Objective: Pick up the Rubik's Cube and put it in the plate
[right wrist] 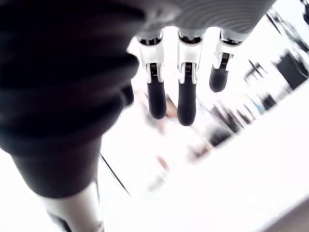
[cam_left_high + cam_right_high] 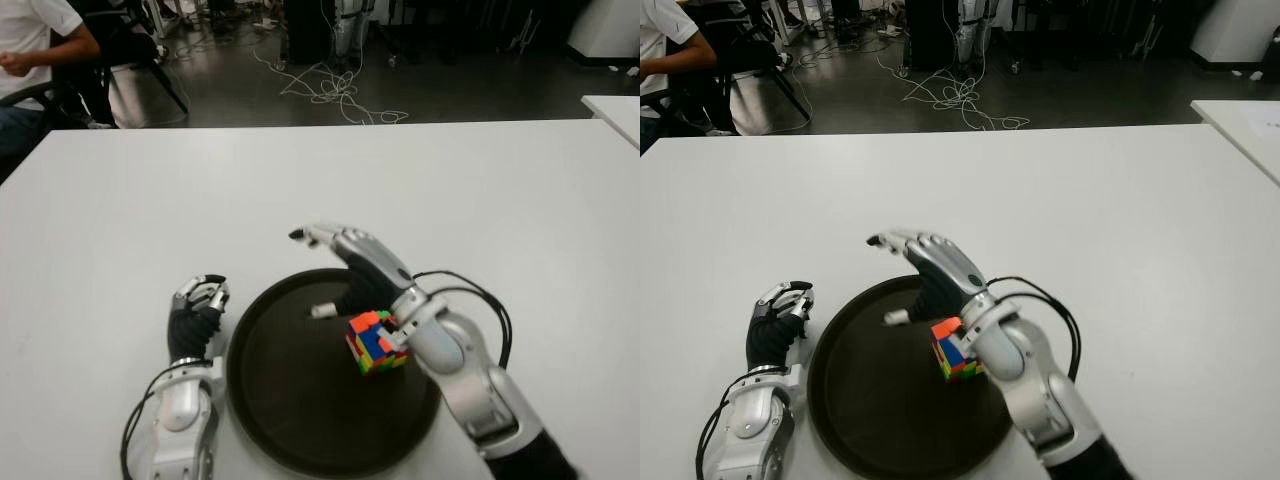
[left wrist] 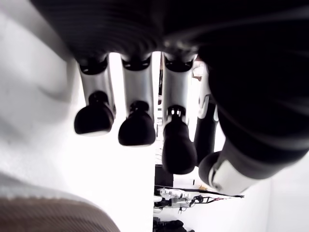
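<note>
In the left eye view a dark round plate (image 2: 300, 420) is seen at the near edge of the white table (image 2: 450, 190), about midway along it. A many-coloured cube (image 2: 375, 343) is seen inside the plate, toward its right side, just beside the wrist of the right hand (image 2: 350, 270). That hand is held above the plate with the palm turned down and the fingers stretched out and spread, pointing away and to the left; nothing is held in it. The left hand (image 2: 197, 305) is shown just left of the plate's rim, its fingers curled in on themselves and closed on nothing. At the far left corner, beyond the table, part of a seated person (image 2: 30, 60) is visible, and cables (image 2: 335, 95) are strewn on the floor.

The right eye view gives the same layout; more bare table is shown to the right of the forearm.

In the left wrist view the curled fingers (image 3: 137, 128) are shown from close by, against the table; the plate's rim is seen at the lower left, but not the cube.

In the right wrist view the fingers (image 1: 186, 104) are shown straight and apart, with nothing between them; the cube is not caught here.
</note>
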You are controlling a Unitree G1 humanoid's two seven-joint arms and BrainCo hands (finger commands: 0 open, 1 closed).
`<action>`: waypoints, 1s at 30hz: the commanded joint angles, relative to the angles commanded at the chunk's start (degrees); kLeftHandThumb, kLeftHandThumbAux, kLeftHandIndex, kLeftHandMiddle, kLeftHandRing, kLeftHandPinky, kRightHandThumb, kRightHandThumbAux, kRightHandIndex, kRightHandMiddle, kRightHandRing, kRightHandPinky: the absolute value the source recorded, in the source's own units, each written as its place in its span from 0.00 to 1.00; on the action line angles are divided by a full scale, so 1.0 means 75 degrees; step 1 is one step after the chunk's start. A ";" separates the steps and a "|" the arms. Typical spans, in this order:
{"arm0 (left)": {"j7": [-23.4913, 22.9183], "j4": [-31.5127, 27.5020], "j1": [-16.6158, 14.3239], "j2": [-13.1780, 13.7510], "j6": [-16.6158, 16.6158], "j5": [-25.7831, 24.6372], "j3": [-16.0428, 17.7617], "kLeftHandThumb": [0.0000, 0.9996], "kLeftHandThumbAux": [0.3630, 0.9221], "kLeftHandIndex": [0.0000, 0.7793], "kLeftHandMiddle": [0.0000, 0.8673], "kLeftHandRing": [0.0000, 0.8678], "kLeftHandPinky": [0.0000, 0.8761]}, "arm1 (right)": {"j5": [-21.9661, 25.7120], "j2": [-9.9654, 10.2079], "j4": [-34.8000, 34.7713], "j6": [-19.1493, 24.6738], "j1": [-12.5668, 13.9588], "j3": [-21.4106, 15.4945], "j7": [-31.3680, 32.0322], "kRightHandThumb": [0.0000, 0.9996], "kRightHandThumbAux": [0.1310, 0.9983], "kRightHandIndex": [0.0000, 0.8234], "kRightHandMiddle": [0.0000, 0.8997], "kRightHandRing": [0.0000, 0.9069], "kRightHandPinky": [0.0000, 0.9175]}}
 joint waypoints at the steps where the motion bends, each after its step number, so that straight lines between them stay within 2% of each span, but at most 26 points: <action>1: 0.0003 -0.0007 -0.0003 -0.0008 0.0006 -0.0005 0.0001 0.71 0.62 0.57 0.90 0.93 0.93 | 0.0160 0.0104 -0.0002 -0.0174 -0.0135 -0.0214 -0.0211 0.00 0.88 0.59 0.67 0.67 0.61; 2: 0.0006 -0.0012 -0.0006 -0.0014 0.0011 -0.0009 0.0001 0.71 0.62 0.57 0.90 0.93 0.93 | 0.0274 0.0175 0.0004 -0.0304 -0.0237 -0.0372 -0.0360 0.00 0.90 0.71 0.76 0.76 0.71; 5: -0.0006 -0.0015 -0.0016 -0.0018 0.0013 -0.0031 0.0004 0.71 0.61 0.57 0.90 0.93 0.93 | 0.0323 0.0367 0.0242 -0.0774 -0.0263 -0.0580 -0.0900 0.00 0.93 0.87 0.88 0.87 0.84; 8: -0.0048 -0.0025 -0.0022 -0.0011 0.0043 -0.0081 0.0006 0.71 0.61 0.57 0.90 0.93 0.92 | 0.0227 0.0467 0.0534 -0.1141 -0.0272 -0.0668 -0.1321 0.00 0.94 0.94 0.92 0.91 0.87; 11: -0.0115 -0.0103 0.0005 -0.0003 0.0148 -0.0142 -0.0007 0.71 0.61 0.57 0.90 0.93 0.92 | 0.0280 0.0301 0.0728 -0.1410 -0.0355 -0.1004 -0.1541 0.00 0.92 0.97 0.93 0.93 0.89; 14: -0.0149 -0.0141 0.0016 0.0008 0.0193 -0.0167 -0.0019 0.71 0.61 0.57 0.90 0.93 0.93 | 0.0524 0.0127 0.1100 -0.1824 -0.0451 -0.1379 -0.1712 0.00 0.92 0.98 0.94 0.93 0.90; 16: -0.0188 -0.0166 0.0024 0.0023 0.0217 -0.0180 -0.0033 0.71 0.61 0.57 0.90 0.94 0.93 | 0.0866 0.0151 0.1270 -0.2063 -0.0507 -0.1721 -0.1848 0.00 0.92 0.98 0.95 0.94 0.91; 21: -0.0299 -0.0160 0.0006 0.0085 0.0261 -0.0204 -0.0034 0.71 0.62 0.57 0.91 0.94 0.93 | 0.0688 0.0683 0.1342 -0.2249 -0.0794 -0.2054 -0.2649 0.00 0.90 0.96 0.96 0.96 0.94; 25: -0.0355 -0.0164 -0.0019 0.0136 0.0359 -0.0182 -0.0031 0.71 0.62 0.57 0.92 0.95 0.93 | 0.0772 0.0930 0.1304 -0.2356 -0.0974 -0.2400 -0.3188 0.16 0.85 0.92 0.97 0.97 0.97; 26: -0.0371 -0.0174 -0.0026 0.0161 0.0420 -0.0162 -0.0032 0.71 0.62 0.57 0.92 0.95 0.93 | 0.0849 0.0864 0.1219 -0.2363 -0.0941 -0.2570 -0.3218 0.22 0.82 0.91 0.97 0.97 0.97; 30: -0.0417 -0.0192 -0.0047 0.0215 0.0554 -0.0112 -0.0022 0.71 0.62 0.57 0.92 0.95 0.93 | 0.1091 0.0620 0.1305 -0.2496 -0.0838 -0.3006 -0.3192 0.30 0.77 0.89 0.97 0.97 0.98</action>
